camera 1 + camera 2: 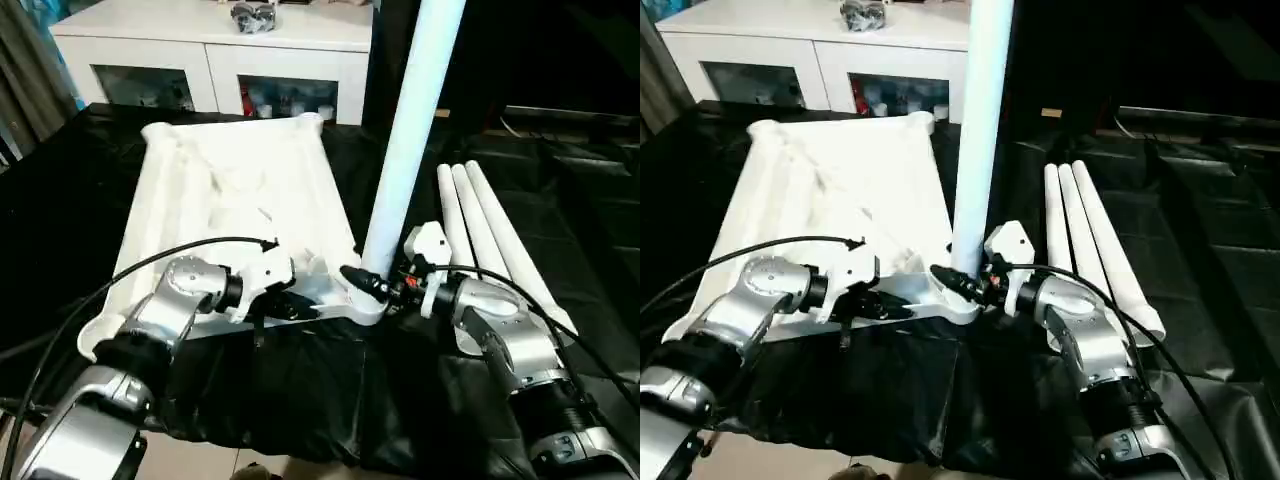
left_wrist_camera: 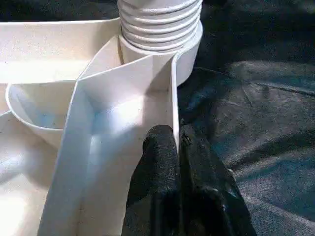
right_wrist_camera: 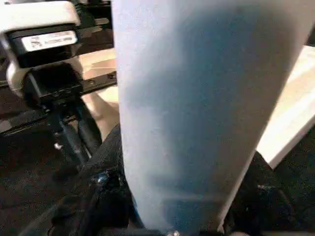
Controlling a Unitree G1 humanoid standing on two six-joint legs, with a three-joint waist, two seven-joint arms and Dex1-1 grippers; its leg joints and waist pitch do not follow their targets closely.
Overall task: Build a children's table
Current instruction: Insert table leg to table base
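Observation:
The white tabletop (image 1: 230,190) lies underside up on black cloth, its ribs showing. One white leg (image 1: 410,120) stands upright in the near right corner socket (image 1: 365,305); its threaded end (image 2: 160,24) sits in the socket cup. My right gripper (image 1: 375,285) is shut on this leg just above the socket, its black fingers (image 3: 98,196) on either side of the tube. My left gripper (image 1: 300,305) is shut on the tabletop's thin near rim (image 2: 173,93), close beside that corner. Three more legs (image 1: 480,230) lie side by side to the right of the tabletop.
A white cabinet (image 1: 220,50) with glass doors stands behind the table, with a grey object (image 1: 253,15) on top. Black cloth (image 1: 300,390) covers the work surface and hangs over its near edge. Cables (image 1: 120,275) run along both forearms.

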